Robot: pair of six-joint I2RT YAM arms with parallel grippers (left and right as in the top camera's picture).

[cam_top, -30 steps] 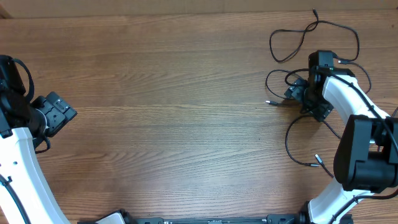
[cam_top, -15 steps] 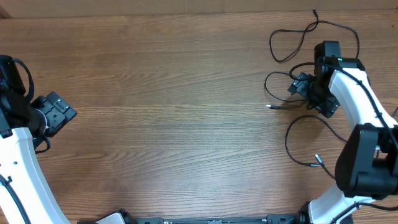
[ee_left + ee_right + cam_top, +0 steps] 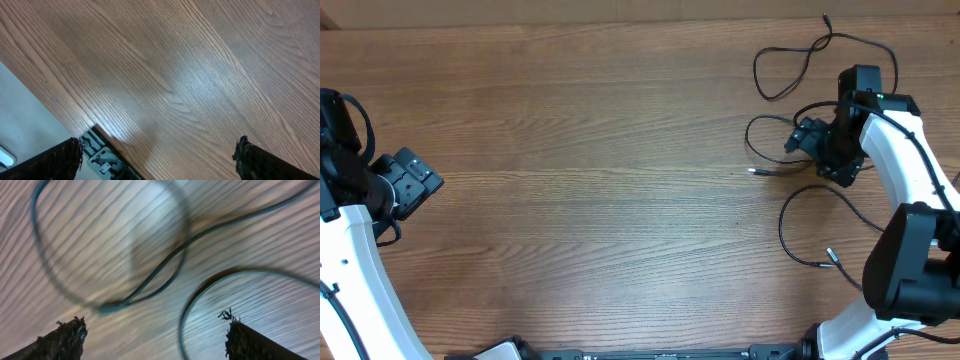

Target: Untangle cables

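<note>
Left gripper [image 3: 157,150] and right gripper [image 3: 152,330] both stand with fingers apart; the cables [image 3: 781,170] are blurred in the right wrist view and partly hidden beneath that arm overhead.

One table [image 3: 600,150], two arms and two grippers are being shown.
Left arm [image 3: 350,260], right arm [image 3: 895,150], left gripper [image 3: 432,183], right gripper [image 3: 794,136]; four plug ends [image 3: 752,171] are being counted, on seemingly three cables [image 3: 778,171].
</note>
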